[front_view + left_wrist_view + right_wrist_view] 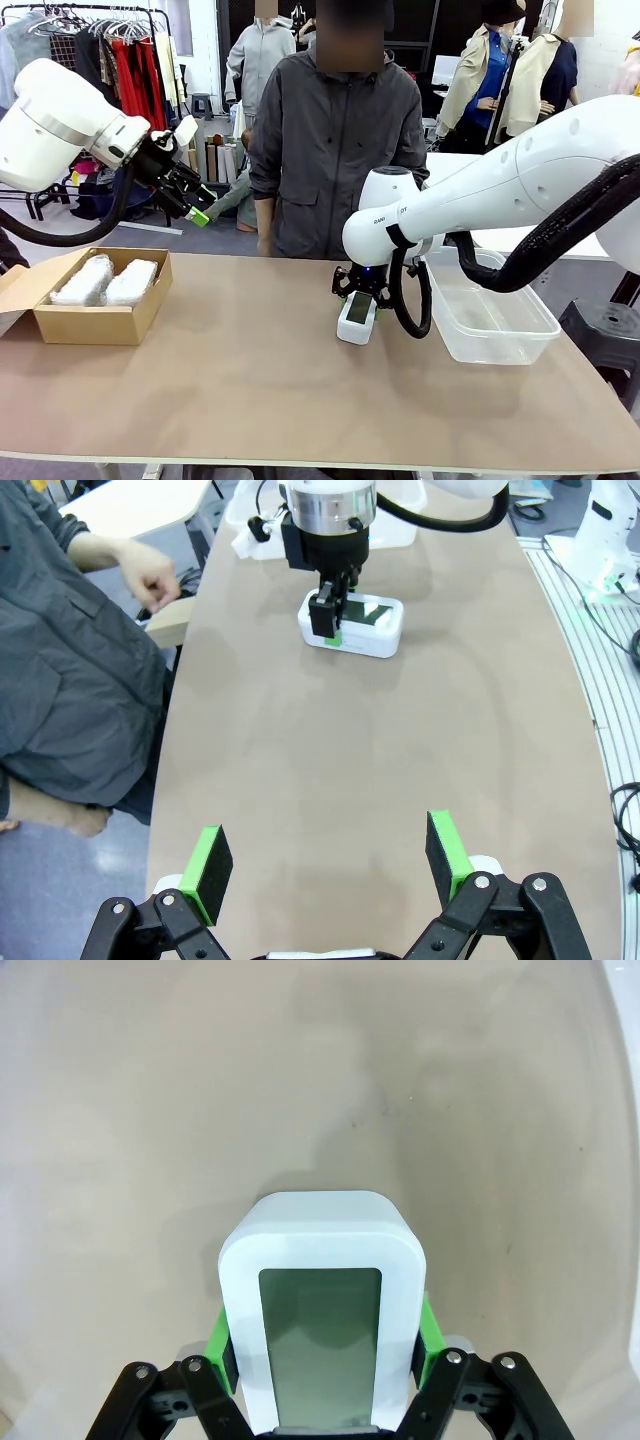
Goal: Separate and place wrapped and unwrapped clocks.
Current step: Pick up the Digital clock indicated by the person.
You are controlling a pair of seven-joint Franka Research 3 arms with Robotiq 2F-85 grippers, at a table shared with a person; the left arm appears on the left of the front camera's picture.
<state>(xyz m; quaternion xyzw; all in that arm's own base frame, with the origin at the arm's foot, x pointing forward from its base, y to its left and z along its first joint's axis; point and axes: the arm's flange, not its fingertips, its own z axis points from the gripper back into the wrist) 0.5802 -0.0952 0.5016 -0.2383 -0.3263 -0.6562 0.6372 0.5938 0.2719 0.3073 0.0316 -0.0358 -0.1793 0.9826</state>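
The bare white clock (357,318) with a grey-green screen lies on the brown table near its middle. My right gripper (360,296) reaches down onto it, and the green pads (427,1330) press against both long sides of the clock (322,1310), so it is shut on it. From the left wrist the same clock (355,624) shows far across the table under the right gripper (328,620). Two bubble-wrapped clocks (105,281) lie side by side in a cardboard box (100,320) at the left. My left gripper (200,210) hangs open high above the table, fingers (208,865) wide apart.
A clear plastic bin (490,320) stands right of the clock, close to the right arm. A person in a grey jacket (335,150) stands at the far edge, a hand (150,577) near the table's rim. Bare table (250,400) lies in front.
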